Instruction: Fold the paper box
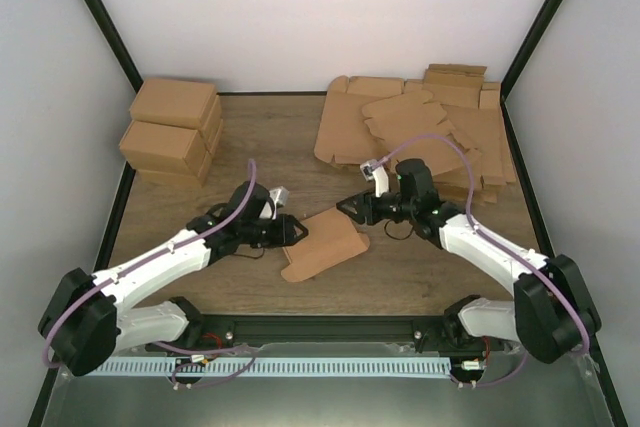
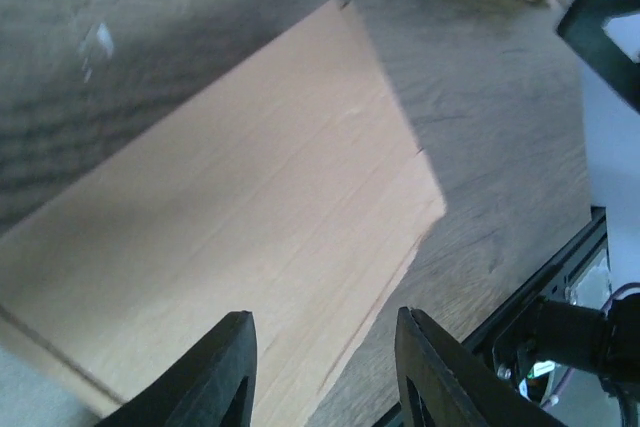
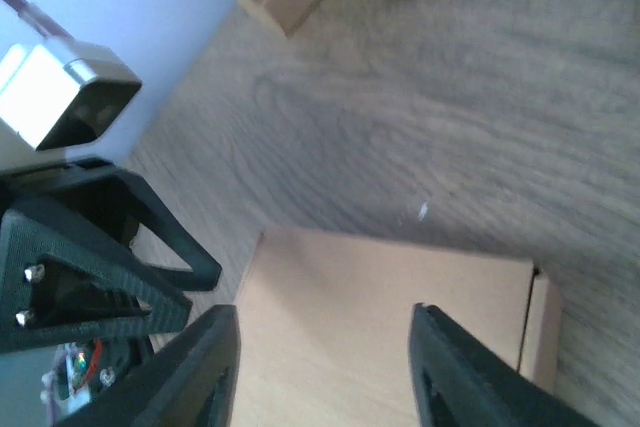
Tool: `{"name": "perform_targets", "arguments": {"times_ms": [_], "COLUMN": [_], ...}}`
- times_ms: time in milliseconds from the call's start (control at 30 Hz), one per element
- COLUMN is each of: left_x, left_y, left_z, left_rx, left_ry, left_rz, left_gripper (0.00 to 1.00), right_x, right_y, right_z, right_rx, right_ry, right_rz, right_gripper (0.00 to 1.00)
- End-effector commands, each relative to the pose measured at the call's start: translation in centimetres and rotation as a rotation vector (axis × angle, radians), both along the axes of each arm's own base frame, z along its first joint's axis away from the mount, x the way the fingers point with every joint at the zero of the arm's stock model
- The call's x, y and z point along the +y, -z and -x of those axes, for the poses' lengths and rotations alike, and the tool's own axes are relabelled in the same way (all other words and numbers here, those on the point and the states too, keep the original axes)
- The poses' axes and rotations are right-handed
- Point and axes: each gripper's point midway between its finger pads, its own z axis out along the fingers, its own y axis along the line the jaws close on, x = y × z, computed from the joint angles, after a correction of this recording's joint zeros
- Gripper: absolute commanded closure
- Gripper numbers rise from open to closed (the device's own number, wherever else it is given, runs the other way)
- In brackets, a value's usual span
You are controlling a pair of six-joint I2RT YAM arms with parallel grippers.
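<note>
I have the paper box (image 1: 325,245) in the middle of the wooden table (image 1: 270,137), a brown cardboard piece lying askew between my two arms. The left gripper (image 1: 296,232) sits at the box's left edge; from its wrist camera I see both fingers (image 2: 225,377) parted, with the cardboard panel beneath them and nothing pinched. The right gripper (image 1: 350,210) is at the box's far right corner, and its fingers (image 3: 455,367) are spread too, the panel showing through the gap. The two grippers face each other closely across the box, and each shows in the other's wrist view. Behind the right arm lies a loose pile of flat cardboard blanks (image 1: 420,127), and that arm's purple cable (image 1: 440,139) arches over it. At the far left corner is a stack of folded cartons (image 1: 172,129), well apart from the box.
</note>
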Motion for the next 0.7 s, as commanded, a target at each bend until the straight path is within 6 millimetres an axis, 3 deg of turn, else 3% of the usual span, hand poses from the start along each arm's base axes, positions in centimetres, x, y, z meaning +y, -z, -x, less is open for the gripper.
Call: {"name": "perform_targets", "arguments": {"times_ms": [0,67,100,233,433,567,667], "left_x": [-0.7,-1.0,-1.0,-0.9,1.0,4.8,6.0], "left_y": [-2.9,-3.3,-3.4,-3.4,-2.2,-0.5,-0.2], "left_z": [-1.8,-2.2,-2.3,-2.7,-3.1,-3.8,-3.5], "left_rx": [-0.204,-0.244,-0.255,-0.277,-0.258,-0.169,-0.119], "left_ry": [0.096,0.124,0.131,0.117,0.053,-0.106,-0.134], "left_rz": [-0.035,-0.049,-0.051,-0.067,-0.164,-0.246,-0.169], "left_gripper": [0.56,0.53,0.51,0.45,0.43,0.44,0.43], "right_x": [0.0,-0.2,-0.3,-0.8,-0.4,1.7,3.3], "right_y": [-3.7,-5.2,-5.9,-8.5,-11.6,-12.8,-13.0], "right_z": [-1.8,-2.3,-2.6,-4.3,-6.1,-4.9,-5.8], "right_rx": [-0.177,-0.240,-0.277,-0.384,-0.450,-0.544,-0.572], "right_ry": [0.050,0.068,0.079,0.165,0.230,0.079,0.041], "right_rz": [-0.055,-0.072,-0.081,-0.118,-0.260,-0.342,-0.322], "right_gripper": [0.36,0.09,0.01,0.00,0.00,0.00,0.00]}}
